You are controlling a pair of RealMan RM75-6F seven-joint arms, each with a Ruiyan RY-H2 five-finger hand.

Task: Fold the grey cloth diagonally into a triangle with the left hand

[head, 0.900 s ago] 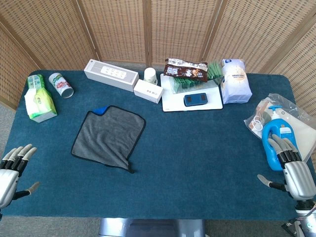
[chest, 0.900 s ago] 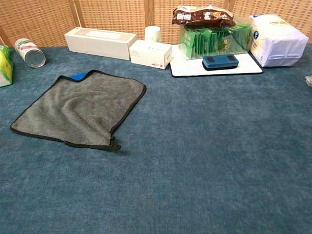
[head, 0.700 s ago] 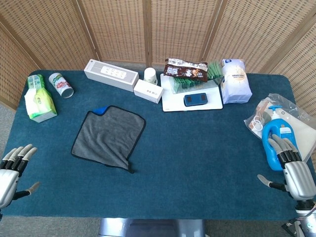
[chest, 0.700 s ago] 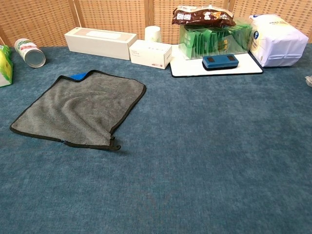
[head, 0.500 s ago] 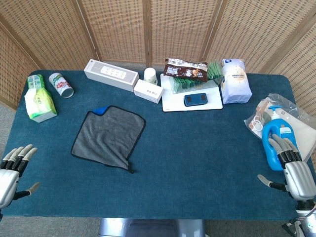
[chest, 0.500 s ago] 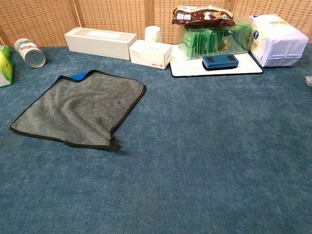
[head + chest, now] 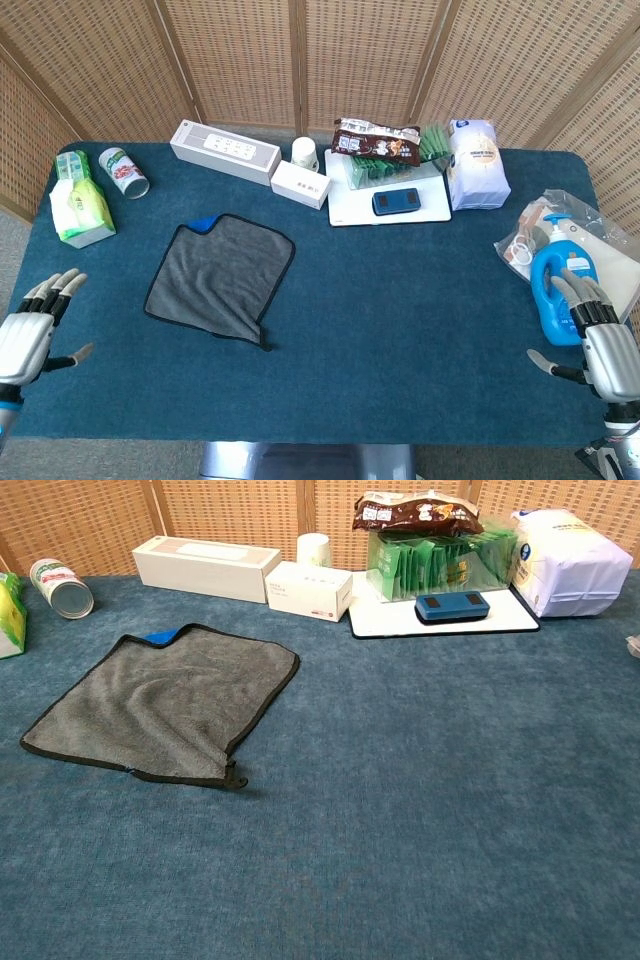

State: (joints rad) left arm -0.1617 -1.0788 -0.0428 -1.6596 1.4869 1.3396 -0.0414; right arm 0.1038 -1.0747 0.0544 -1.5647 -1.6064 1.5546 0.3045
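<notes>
The grey cloth (image 7: pixel 221 278) with a dark hem lies flat and unfolded on the blue table cover, left of centre; the chest view shows the cloth (image 7: pixel 165 704) too, with a small loop at its near corner. A blue patch peeks out at its far corner. My left hand (image 7: pixel 30 335) hovers at the table's front left corner, fingers spread and empty, well left of the cloth. My right hand (image 7: pixel 600 345) is at the front right edge, fingers apart, holding nothing. Neither hand appears in the chest view.
A tissue pack (image 7: pixel 80 205) and a tipped can (image 7: pixel 124 172) lie far left. White boxes (image 7: pixel 224 152), a cup (image 7: pixel 305 153), and a white tray (image 7: pixel 345 210) with snacks and a blue device line the back. A blue pump bottle (image 7: pixel 556 290) stands beside my right hand.
My left hand has moved forward and slightly right, toward the table. My right hand has barely moved. The cloth has not moved.
</notes>
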